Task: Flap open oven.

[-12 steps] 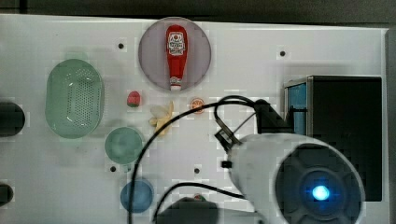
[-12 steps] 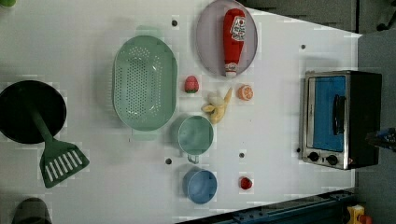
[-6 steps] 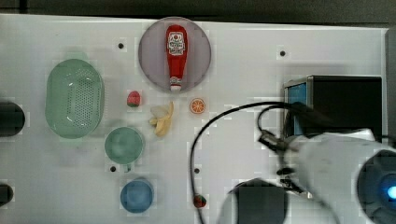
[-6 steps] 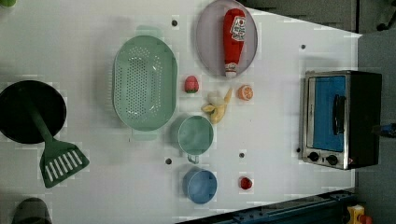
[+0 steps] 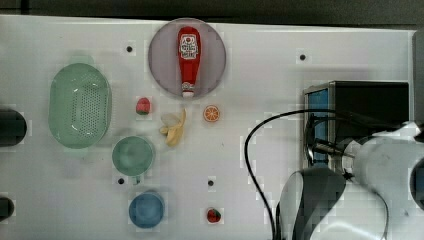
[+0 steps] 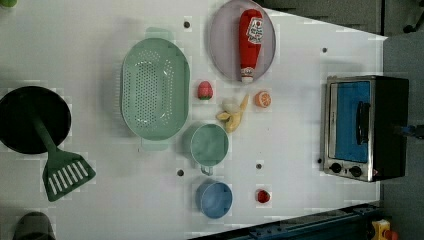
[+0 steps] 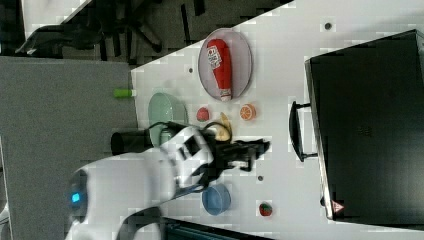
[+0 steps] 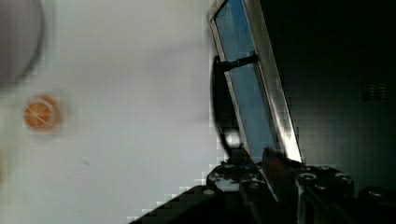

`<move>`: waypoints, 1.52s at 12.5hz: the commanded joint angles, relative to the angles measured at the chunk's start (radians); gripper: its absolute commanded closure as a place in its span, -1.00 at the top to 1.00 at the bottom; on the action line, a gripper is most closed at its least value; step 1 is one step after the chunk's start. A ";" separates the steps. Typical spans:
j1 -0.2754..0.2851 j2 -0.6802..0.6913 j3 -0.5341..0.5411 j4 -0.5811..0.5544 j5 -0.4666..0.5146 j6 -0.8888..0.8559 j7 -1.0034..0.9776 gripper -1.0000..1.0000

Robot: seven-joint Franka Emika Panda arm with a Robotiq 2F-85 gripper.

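Note:
The oven (image 5: 367, 97) stands at the top view's right, black-topped, with its blue door (image 6: 351, 120) shut against the silver frame. Its black bar handle (image 6: 363, 122) runs along the door above two small knobs (image 6: 345, 170). In the right view my gripper (image 7: 264, 146) reaches toward the handle (image 7: 296, 132) and stops a short gap away from it. In the wrist view my gripper (image 8: 252, 156) sits just by the lower end of the handle (image 8: 219, 102) and the door (image 8: 247, 93). The fingers stand slightly apart, open, with nothing between them.
A ketchup bottle (image 5: 189, 60) lies on a grey plate (image 5: 160, 65). A green colander (image 5: 80, 105), banana (image 5: 175, 127), orange slice (image 5: 212, 113), green cup (image 5: 132, 155), blue cup (image 5: 146, 210) and two strawberries (image 5: 143, 106) lie left of the oven. A black pan (image 6: 30, 120) holds a spatula (image 6: 62, 170).
In the top view my arm has swung from the table's middle to the right, up to the oven's front. The oven door and the other objects have not moved.

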 commanded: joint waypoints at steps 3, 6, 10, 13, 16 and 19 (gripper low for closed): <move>-0.010 0.105 -0.035 -0.020 -0.006 0.138 -0.221 -0.65; -0.008 0.171 -0.034 -0.026 0.000 0.197 -0.222 -0.65; -0.007 0.225 -0.024 -0.035 0.003 0.244 -0.220 -0.65; -0.006 0.243 -0.018 -0.044 0.004 0.245 -0.214 -0.65; -0.002 0.264 -0.007 -0.049 -0.002 0.267 -0.194 -0.65; 0.019 0.266 0.021 -0.067 -0.060 0.271 -0.105 -0.65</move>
